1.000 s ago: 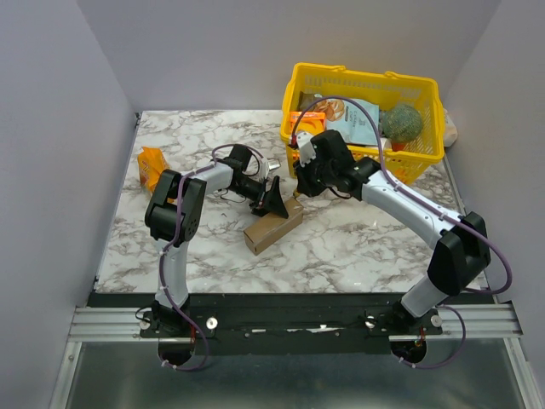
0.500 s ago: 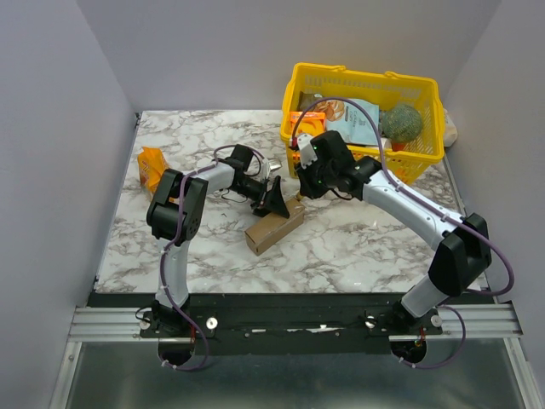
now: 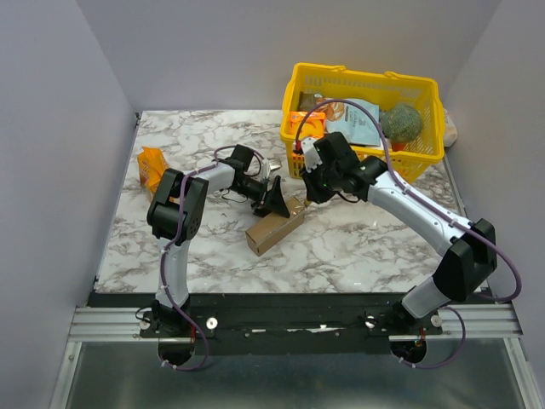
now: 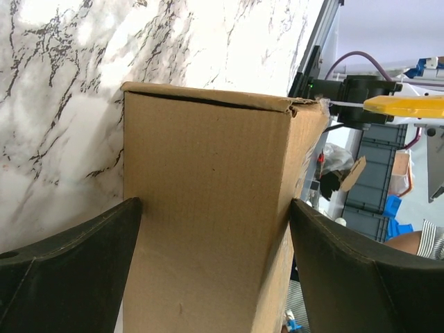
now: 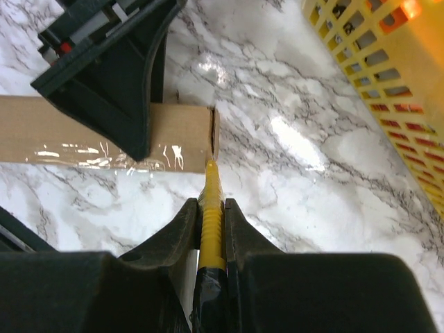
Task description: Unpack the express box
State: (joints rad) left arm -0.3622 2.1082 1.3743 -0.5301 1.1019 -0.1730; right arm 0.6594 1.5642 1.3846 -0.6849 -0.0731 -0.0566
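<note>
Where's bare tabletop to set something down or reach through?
Free: the near strip of table between the express box and the front edge, and the far-left corner behind the orange packet. Crowded: between box and yellow basket, where the left hand flanks the box and the right hand holds a yellow tool.

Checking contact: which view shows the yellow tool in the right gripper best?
Right wrist: the yellow tool sits clamped in the right gripper, its tip at the express box's end edge. Left wrist catches only its yellow front part beyond the box. In top external I cannot make it out beneath the right arm.
</note>
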